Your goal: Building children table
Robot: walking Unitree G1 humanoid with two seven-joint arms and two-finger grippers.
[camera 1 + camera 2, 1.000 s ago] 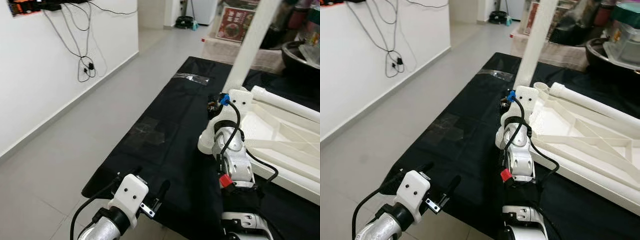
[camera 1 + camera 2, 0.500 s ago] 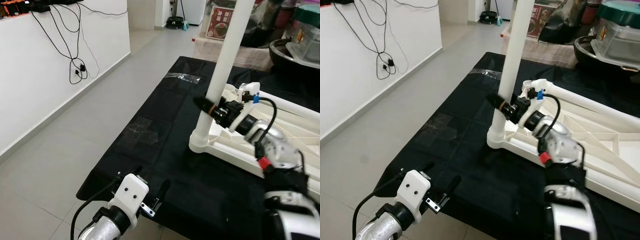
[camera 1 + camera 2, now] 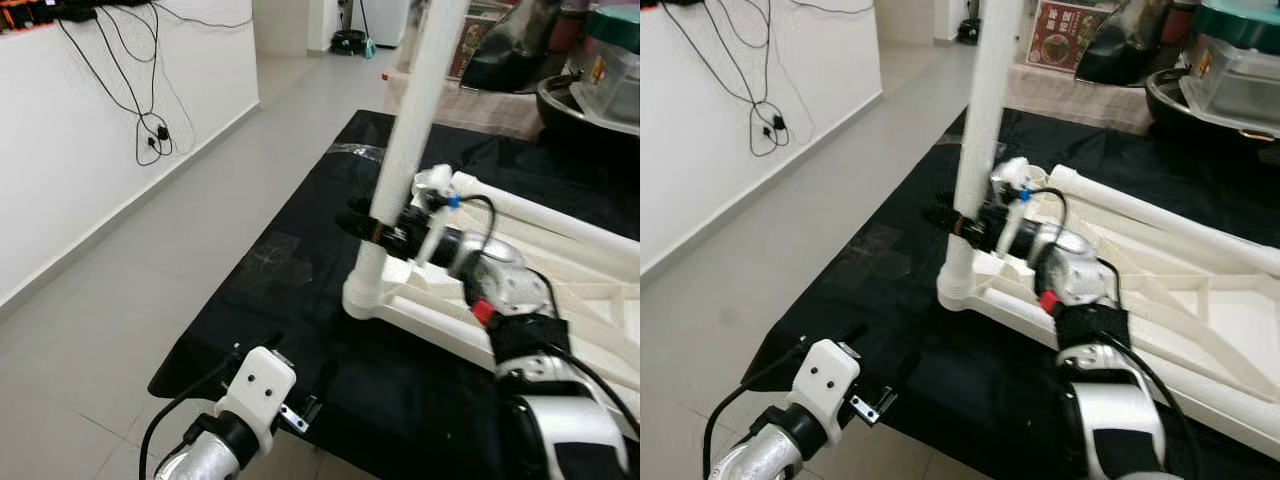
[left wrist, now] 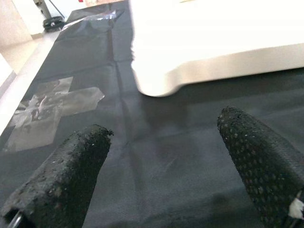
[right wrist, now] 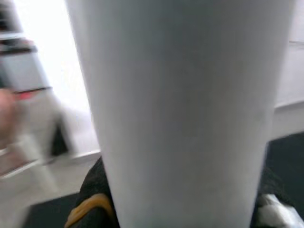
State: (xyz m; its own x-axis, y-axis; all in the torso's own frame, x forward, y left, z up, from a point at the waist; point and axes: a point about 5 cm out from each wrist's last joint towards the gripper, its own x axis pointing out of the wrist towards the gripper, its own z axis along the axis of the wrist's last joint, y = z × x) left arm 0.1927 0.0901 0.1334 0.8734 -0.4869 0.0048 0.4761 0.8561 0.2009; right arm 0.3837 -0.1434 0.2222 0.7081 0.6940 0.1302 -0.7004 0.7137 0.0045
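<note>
Left eye: white tabletop (image 3: 560,300) lies upside down on a black sheet (image 3: 320,240) on a table. One leg (image 3: 405,170) stands upright in its near-left corner socket, long axis near vertical, tilted slightly. Right gripper (image 3: 372,222) is clamped on the leg just above the socket, reaching in from the tabletop side. Left gripper (image 3: 305,405) hovers low at the sheet's near edge, well apart from the leg.

Right eye: same layout; a second leg (image 3: 1160,215) lies flat along the tabletop's far edge.

Left wrist: fingers (image 4: 57,178) spread apart, nothing between them; tabletop corner ahead.

Right wrist: leg between the fingers.

Judgement: right arm does the seating; any push goes down along the leg axis.
</note>
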